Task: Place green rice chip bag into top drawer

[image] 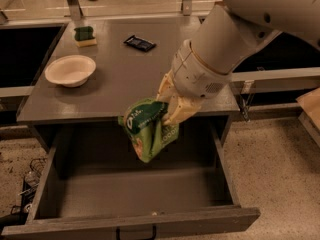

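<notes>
Camera view, gripper [167, 111] clamping the green rice chip bag [148, 129], hanging above the open top drawer [135, 196], near the counter's [125, 79] front edge.

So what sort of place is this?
Probably an office kitchenette or break area: a grey counter with a bowl, a sponge and a snack wrapper on it. The gripper holds the bag over the open drawer.

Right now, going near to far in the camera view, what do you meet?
Front panel of the top drawer → green rice chip bag, clamped in the gripper over the open drawer → white bowl → black wrapper. The sponge lies about level with the wrapper, so omitted.
</notes>
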`<act>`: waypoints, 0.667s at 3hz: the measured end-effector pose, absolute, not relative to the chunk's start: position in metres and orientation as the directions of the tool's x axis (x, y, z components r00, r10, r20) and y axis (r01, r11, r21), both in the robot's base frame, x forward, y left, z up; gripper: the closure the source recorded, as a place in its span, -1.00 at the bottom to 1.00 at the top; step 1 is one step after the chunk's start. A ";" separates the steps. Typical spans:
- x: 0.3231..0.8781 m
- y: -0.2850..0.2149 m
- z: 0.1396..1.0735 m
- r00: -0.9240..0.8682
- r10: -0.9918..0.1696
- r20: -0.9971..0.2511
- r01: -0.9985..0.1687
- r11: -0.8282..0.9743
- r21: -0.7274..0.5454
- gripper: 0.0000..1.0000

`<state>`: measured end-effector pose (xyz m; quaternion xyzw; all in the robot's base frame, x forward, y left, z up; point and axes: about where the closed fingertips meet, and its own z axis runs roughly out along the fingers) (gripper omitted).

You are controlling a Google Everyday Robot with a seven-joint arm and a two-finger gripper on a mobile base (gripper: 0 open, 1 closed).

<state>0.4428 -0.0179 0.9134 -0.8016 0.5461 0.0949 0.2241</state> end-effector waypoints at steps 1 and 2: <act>0.461 -0.027 0.877 0.361 -0.848 -0.389 -0.932 -0.322 -0.165 1.00; 0.475 -0.033 0.859 0.345 -0.851 -0.397 -0.938 -0.323 -0.121 1.00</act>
